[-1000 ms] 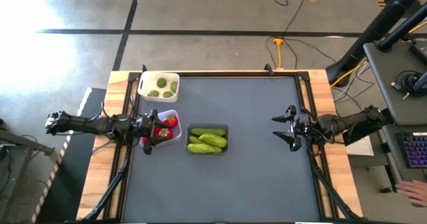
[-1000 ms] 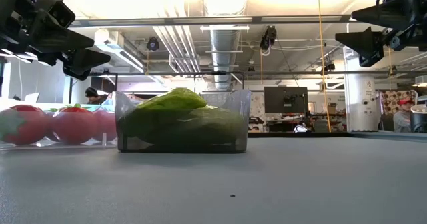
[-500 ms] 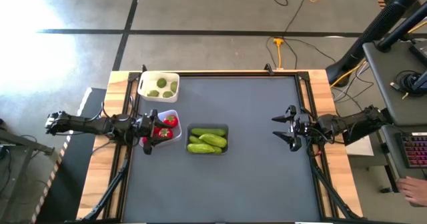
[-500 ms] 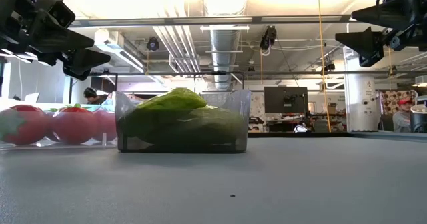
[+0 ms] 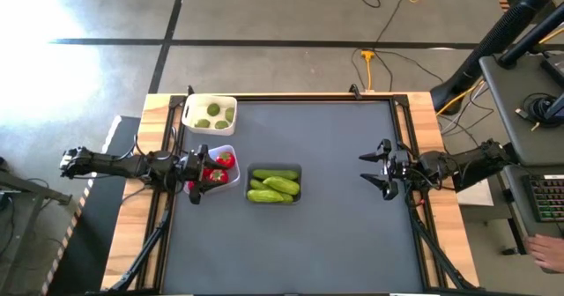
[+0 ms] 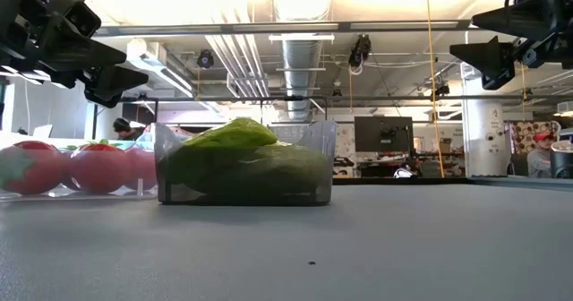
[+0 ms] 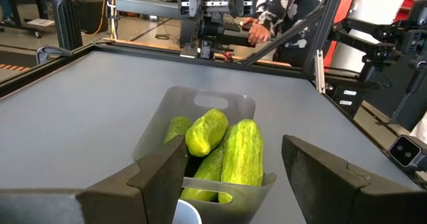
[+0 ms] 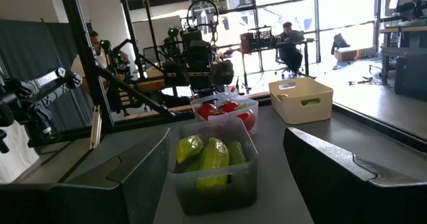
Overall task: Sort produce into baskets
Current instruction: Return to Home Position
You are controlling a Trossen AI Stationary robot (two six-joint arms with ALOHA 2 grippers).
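Looking sorted: limes (image 5: 214, 111) in the white basket (image 5: 189, 111) at the worktop's (image 5: 335, 225) far-left corner, red fruits (image 5: 226, 160) in the clear basket (image 5: 231, 148) by the left edge, cucumbers (image 5: 280, 185) in the other clear basket (image 5: 274, 166) just beside it toward the middle. Left tool (image 5: 203, 175) hangs over the red fruits' basket, fingers apart, empty; right tool (image 5: 363, 169) sits near the right edge, also apart and empty. Main risk: if the left arm dips while homing, a finger could clip the clear rim and tip the fruits out.

Three baskets (image 5: 188, 111), four cucumbers (image 5: 280, 185), two end effectors (image 5: 364, 169)
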